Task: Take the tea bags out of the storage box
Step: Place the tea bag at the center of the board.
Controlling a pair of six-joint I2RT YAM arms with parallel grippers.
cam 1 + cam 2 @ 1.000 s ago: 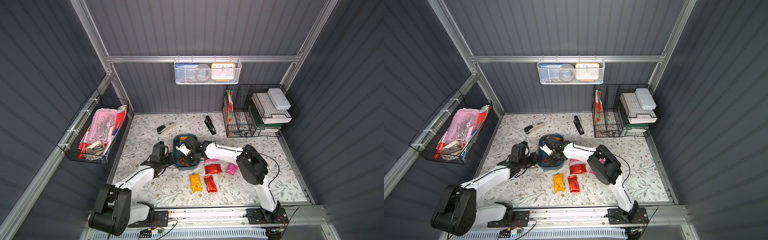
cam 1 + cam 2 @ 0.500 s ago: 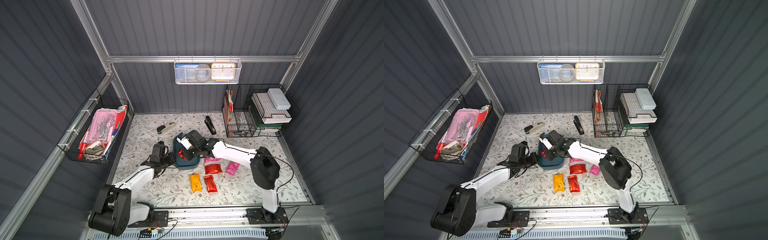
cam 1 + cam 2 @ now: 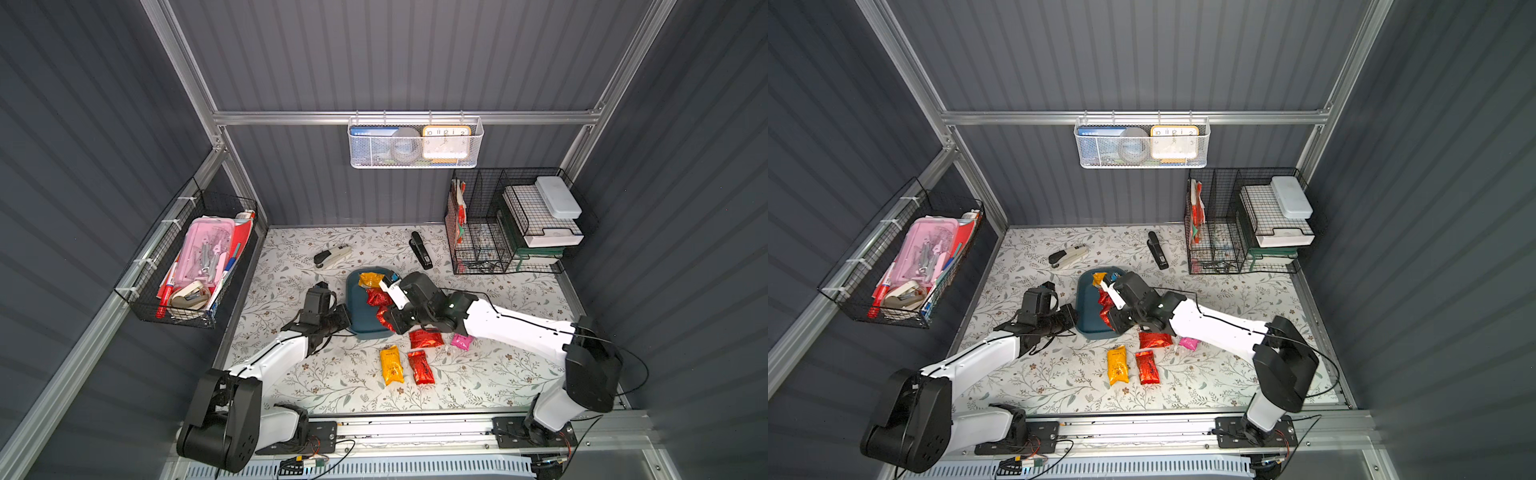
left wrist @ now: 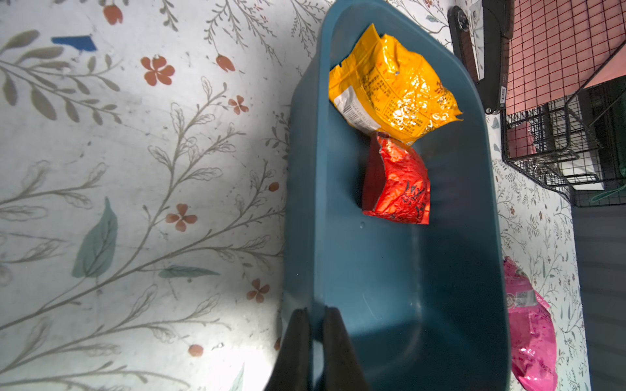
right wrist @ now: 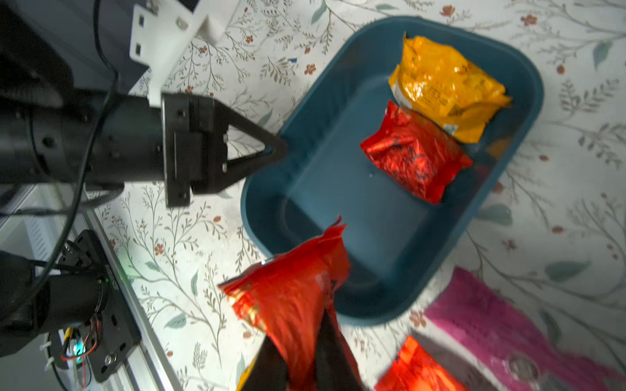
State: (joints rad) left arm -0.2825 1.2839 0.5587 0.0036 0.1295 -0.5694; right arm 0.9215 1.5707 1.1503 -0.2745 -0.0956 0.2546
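Observation:
The teal storage box (image 3: 358, 307) (image 3: 1090, 307) sits mid-table. My left gripper (image 3: 344, 316) (image 4: 316, 313) is shut on the box's near-left rim (image 4: 305, 237), one finger inside and one outside. My right gripper (image 3: 388, 318) (image 5: 305, 338) is shut on a red tea bag (image 5: 291, 298) (image 3: 1105, 318), held over the box's near edge. Inside the box lie an orange-yellow bag (image 4: 393, 88) (image 5: 443, 84) and a red bag (image 4: 399, 189) (image 5: 413, 155). On the table in front lie several bags: red (image 3: 424, 338), pink (image 3: 461, 341), orange (image 3: 392, 365), red (image 3: 420, 366).
A pale stapler (image 3: 332, 255) and a black stapler (image 3: 420, 250) lie behind the box. A black wire rack (image 3: 498, 224) stands at the back right. A wire basket (image 3: 191, 266) hangs on the left wall, a white mesh basket (image 3: 415, 143) on the back wall.
My right gripper has closed on a red tea bag inside the box and drawn it toward the box's near edge. The left gripper has stayed on the rim.

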